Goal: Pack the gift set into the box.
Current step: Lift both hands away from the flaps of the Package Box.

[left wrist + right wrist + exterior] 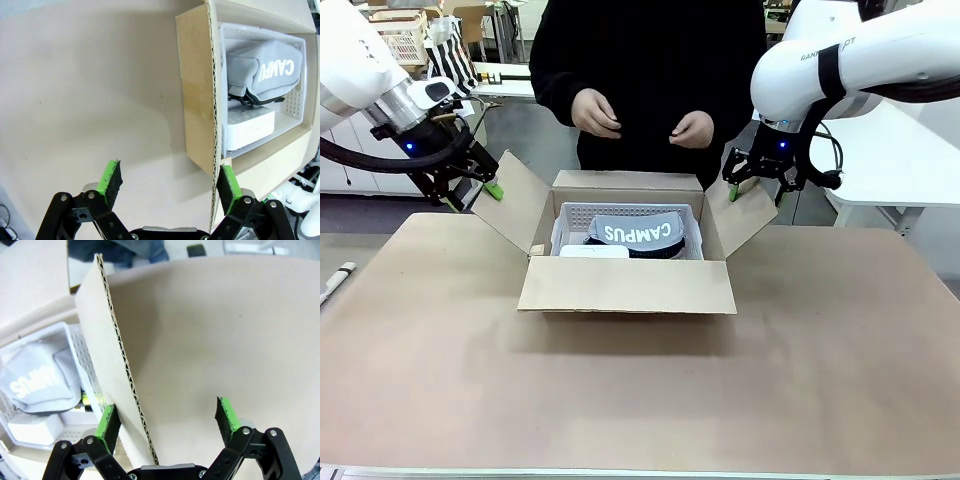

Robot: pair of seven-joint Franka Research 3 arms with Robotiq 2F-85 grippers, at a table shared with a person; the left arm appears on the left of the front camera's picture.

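Straight ahead in the front view, the box (pixel 625 285) sits mid-bench (pixel 640 390) with all four flaps open. Inside it we see a white basket (pixel 620 210) holding the gift set (pixel 630 232): the grey "CAMPUS" item at the back and the white piece (pixel 593 251) in front of it. The left fingers (pixel 495 190) are at the outer edge of the left flap (pixel 515 200), and the right fingers (pixel 732 192) are at the right flap (pixel 745 220). Both pairs look spread. Behind the box a person stands with both hands (pixel 597 112) held at the waist, apart from the box.

From the left wrist, the left fingers (pixel 111 181) are wide apart. The corrugated edge of the flap (pixel 215 150) runs between them, just beside the right-hand pad; we cannot tell if it touches. Beyond it, the gift set (pixel 265 70) lies in the basket (pixel 295 107), with the white piece (pixel 250 127) beside the grey item.

From the right wrist, the right fingers (pixel 226 417) are also wide apart. The flap (pixel 92 325) stands between them, close against the left-hand pad, with bare bench (pixel 225 330) on the other side. Past the flap, the gift set (pixel 35 380) rests in the basket (pixel 75 350).
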